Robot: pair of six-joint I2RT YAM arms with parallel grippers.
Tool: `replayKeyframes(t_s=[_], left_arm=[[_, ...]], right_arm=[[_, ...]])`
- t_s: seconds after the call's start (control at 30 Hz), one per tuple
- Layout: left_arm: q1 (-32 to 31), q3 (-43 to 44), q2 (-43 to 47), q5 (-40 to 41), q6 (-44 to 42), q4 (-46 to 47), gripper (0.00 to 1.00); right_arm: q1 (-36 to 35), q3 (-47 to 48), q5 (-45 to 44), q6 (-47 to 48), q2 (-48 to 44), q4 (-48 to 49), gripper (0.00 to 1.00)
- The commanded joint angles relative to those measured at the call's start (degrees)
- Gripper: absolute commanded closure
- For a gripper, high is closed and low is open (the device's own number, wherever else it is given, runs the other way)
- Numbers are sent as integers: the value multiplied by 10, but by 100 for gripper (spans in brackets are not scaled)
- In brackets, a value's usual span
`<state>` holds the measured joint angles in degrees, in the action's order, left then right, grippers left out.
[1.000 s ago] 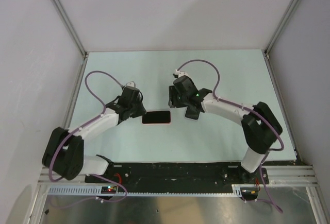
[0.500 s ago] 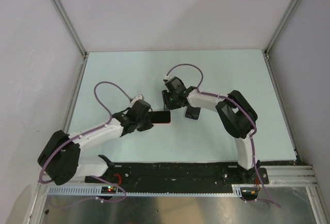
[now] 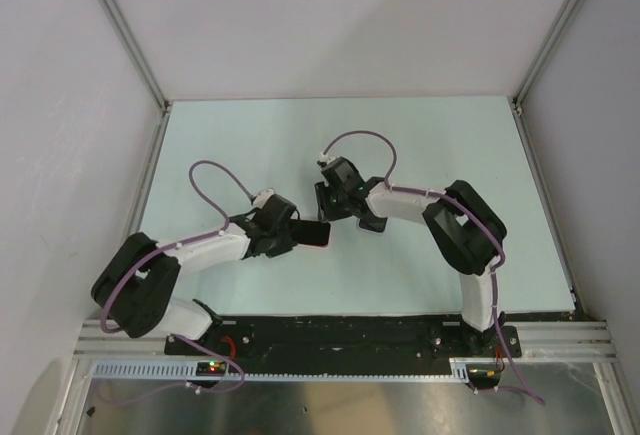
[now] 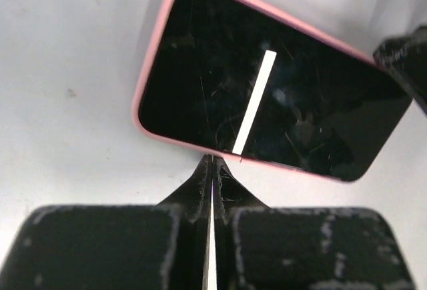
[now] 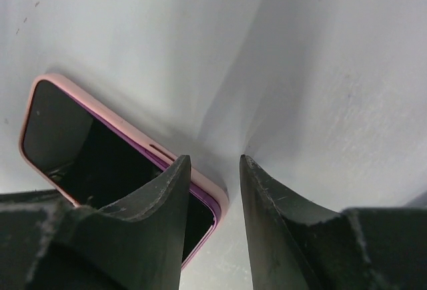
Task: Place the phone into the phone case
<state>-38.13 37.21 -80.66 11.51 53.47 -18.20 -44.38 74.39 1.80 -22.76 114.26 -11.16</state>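
Your left claw (image 4: 213,163) is pinched closed with only a hairline slit between the fingers, and it holds nothing. Its tips sit against the near long edge of the phone case (image 5: 133,138). The phone (image 4: 313,117) lies face up inside that pink shell, straight ahead of the left tips and flat on the pale table (image 3: 450,155). Pink rim shows along every side of the glass in view. A white bar crosses the dark glass (fine scratches and smudges around it).

Your right claw (image 5: 213,163) stands at a narrow gap and grips nothing. One corner of the case lies just under that gap, and the finger (image 5: 153,203) on the picture's left covers part of the phone's end. In the left wrist view a right-claw fingertip (image 4: 403,57) juts in over the phone's far right end; you cannot tell whether it touches or sits just above.

From above, the two claws close in on the phone from opposite sides. A purple cable (image 3: 205,170) loops over each arm. A dark slab shape (image 3: 373,223) sits just beside the right claw, under its forearm; whether it is an arm part or a loose thing, you cannot tell.
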Motion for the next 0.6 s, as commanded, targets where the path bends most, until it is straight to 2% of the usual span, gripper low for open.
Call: replayKeyframes(t_s=[0.0, 0.3, 0.43, 0.57], left_arm=[[27, 4, -6, 28, 0, 14, 100], [75, 77, -73, 17, -55, 15, 100], [76, 106, -97, 8, -71, 14, 100], [76, 97, -76, -1, -75, 13, 99]], right_arm=[[-23, -53, 25, -22, -38, -26, 60], [-81, -192, 17, -100, -132, 17, 60], [-110, -207, 3, -115, -147, 16, 61], [-98, -208, -15, -122, -165, 3, 61]])
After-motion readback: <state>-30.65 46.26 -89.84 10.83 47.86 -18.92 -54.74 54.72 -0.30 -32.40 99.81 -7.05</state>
